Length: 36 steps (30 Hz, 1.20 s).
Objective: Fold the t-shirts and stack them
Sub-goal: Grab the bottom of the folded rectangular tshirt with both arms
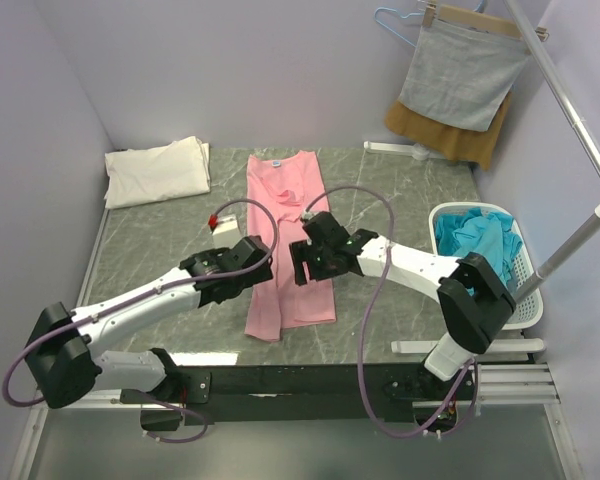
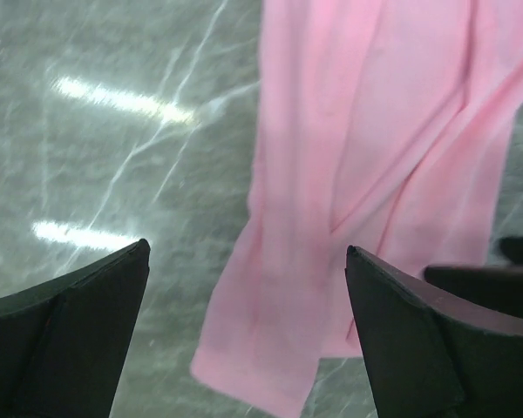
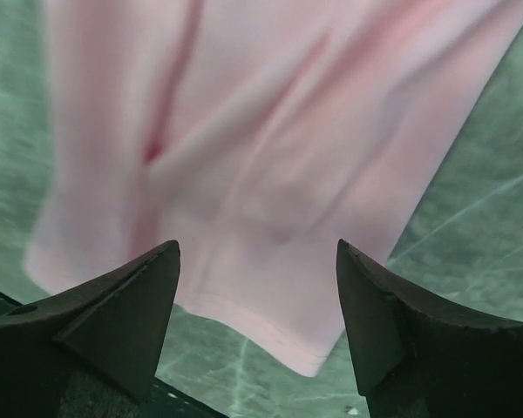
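A pale pink t-shirt (image 1: 285,235) lies folded into a long narrow strip down the middle of the table, neck label at the far end. My left gripper (image 1: 242,272) is open and empty above its lower left edge; the shirt's near hem (image 2: 270,348) shows between the left fingers (image 2: 78,340). My right gripper (image 1: 308,262) is open and empty above the strip's lower right part; its hem (image 3: 261,305) lies under the right fingers (image 3: 113,313). A folded cream-white t-shirt (image 1: 158,171) lies at the far left corner. Teal-blue t-shirts (image 1: 477,240) fill a basket.
The white basket (image 1: 523,262) stands at the right table edge. A grey cloth on a hanger (image 1: 462,75) and a mustard-brown cloth (image 1: 450,135) hang at the back right. A white pole (image 1: 575,240) slants over the right side. A small red-white cable fitting sits on my left gripper.
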Tool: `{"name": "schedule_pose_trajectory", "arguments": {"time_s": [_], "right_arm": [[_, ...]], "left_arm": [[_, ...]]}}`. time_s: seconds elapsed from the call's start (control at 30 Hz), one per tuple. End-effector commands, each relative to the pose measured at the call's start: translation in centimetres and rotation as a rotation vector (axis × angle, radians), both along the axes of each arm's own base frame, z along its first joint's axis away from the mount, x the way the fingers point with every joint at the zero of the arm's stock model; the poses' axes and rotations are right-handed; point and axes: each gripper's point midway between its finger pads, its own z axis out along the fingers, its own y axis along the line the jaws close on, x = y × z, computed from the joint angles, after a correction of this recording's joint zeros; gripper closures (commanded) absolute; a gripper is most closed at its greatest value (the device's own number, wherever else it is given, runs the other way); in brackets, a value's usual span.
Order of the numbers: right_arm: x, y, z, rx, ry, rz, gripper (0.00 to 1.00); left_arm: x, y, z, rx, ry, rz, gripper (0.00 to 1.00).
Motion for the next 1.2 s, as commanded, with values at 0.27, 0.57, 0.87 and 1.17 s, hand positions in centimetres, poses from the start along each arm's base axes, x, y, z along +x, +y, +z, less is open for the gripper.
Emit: {"name": "schedule_pose_trajectory", "arguments": {"time_s": [0.27,0.57,0.87,1.17], "right_arm": [[-5.3,-3.4,-6.6,-0.087,0.194,-0.002,0.23],[-9.0,-9.9,-10.3,-0.321,0.263,-0.148,0.23],[-8.2,-10.5,-6.2,-0.298,0.170,-0.271,0.21],[-6.3,-9.0,-2.4,-0.198,0.072,-0.268,0.20]], "left_arm": [[11.4,-5.0,2.5,-0.081,-0.198,-0.117,0.00],[18.1,-6.4,1.1,-0.076,-0.176,-0.197,0.01],[20.6,-8.5,-2.7,-0.068,-0.101,-0.277,0.01],[22.9,-9.1,-4.7,-0.074,-0.065,-0.316,0.00]]}}
